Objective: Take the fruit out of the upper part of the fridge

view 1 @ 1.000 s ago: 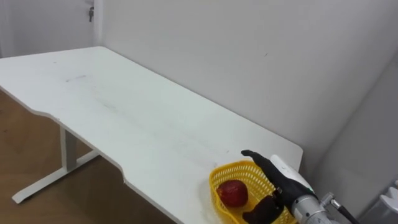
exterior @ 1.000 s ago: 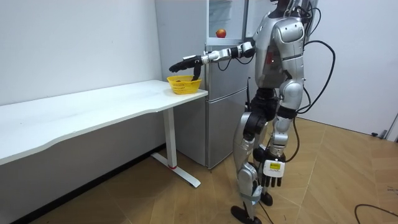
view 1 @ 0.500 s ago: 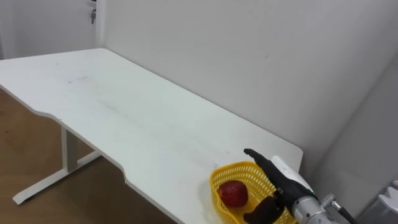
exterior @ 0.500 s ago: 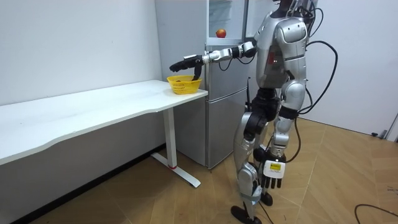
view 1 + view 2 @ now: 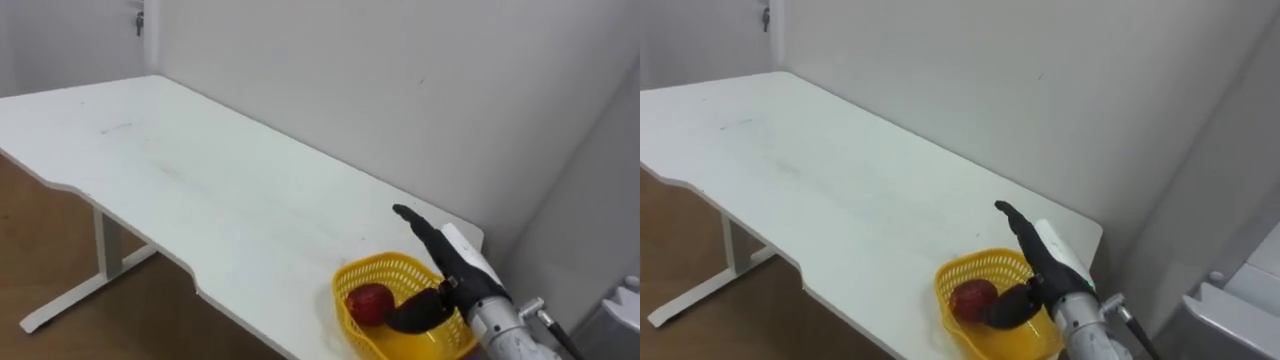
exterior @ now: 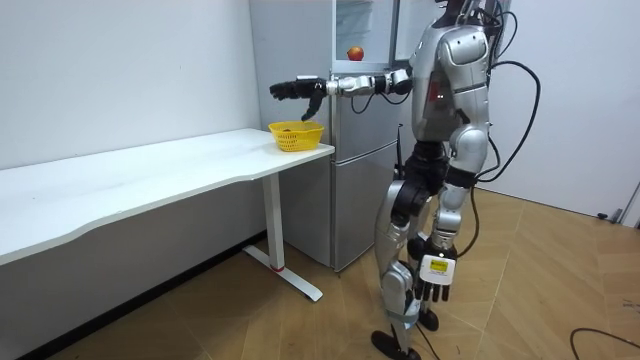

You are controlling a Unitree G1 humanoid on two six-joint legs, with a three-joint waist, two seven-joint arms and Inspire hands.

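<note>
A red apple (image 5: 369, 303) lies in a yellow basket (image 5: 385, 265) at the near end of the white table (image 5: 200, 190). My right hand (image 5: 455, 270) hovers over the basket's right side, open, fingers stretched toward the wall, thumb hanging down, holding nothing. In the room view the same hand (image 6: 298, 89) is held out level, well above the basket (image 6: 296, 134). A second red apple (image 6: 354, 53) rests on a shelf in the upper fridge (image 6: 362, 40) behind my arm. My left hand (image 6: 430, 283) hangs by my thigh, fingers relaxed.
I stand on the wooden floor in front of the grey fridge (image 6: 360, 150), which adjoins the table's end. The fridge's side (image 5: 590, 230) rises at the right of the eye view. A white wall (image 5: 350, 90) backs the table.
My right hand has lifted from just above the basket to well above it. The apple stays in the basket. The eye view shifted slightly.
</note>
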